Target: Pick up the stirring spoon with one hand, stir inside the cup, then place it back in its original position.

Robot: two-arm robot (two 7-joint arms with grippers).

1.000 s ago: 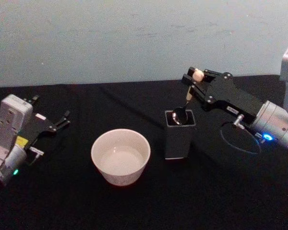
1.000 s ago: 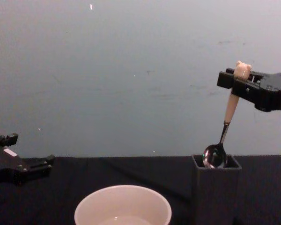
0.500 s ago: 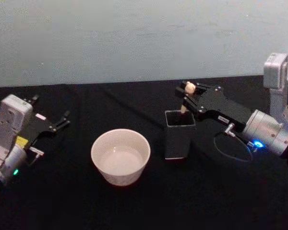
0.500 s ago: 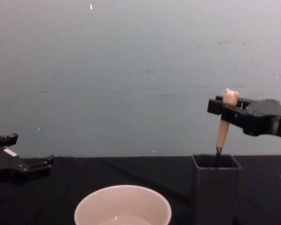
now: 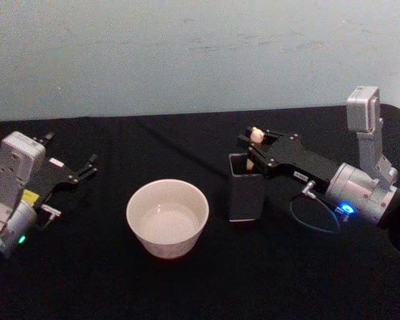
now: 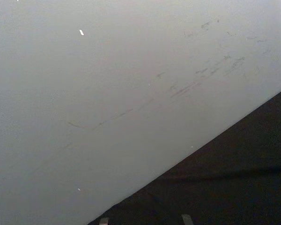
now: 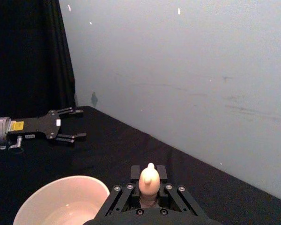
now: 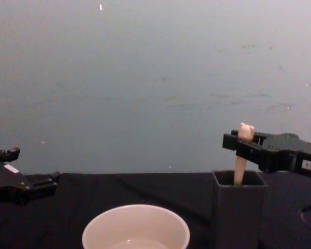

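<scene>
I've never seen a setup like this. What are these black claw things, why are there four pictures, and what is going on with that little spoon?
These are four cameras on one two-armed robot, all at the same moment. One looks down from its head, one looks across from its chest, and one sits on each wrist.

The claws are its hands. The right hand is shut on the stirring spoon, gripping it near the animal-head knob, with the lower part of the spoon down inside the dark grey square holder. The right wrist camera looks along that hand at the knob. The left hand rests open at the side, holding nothing; its wrist camera mostly faces the wall.

Both are above a black table, with a cream-white cup on it beside the holder.
</scene>
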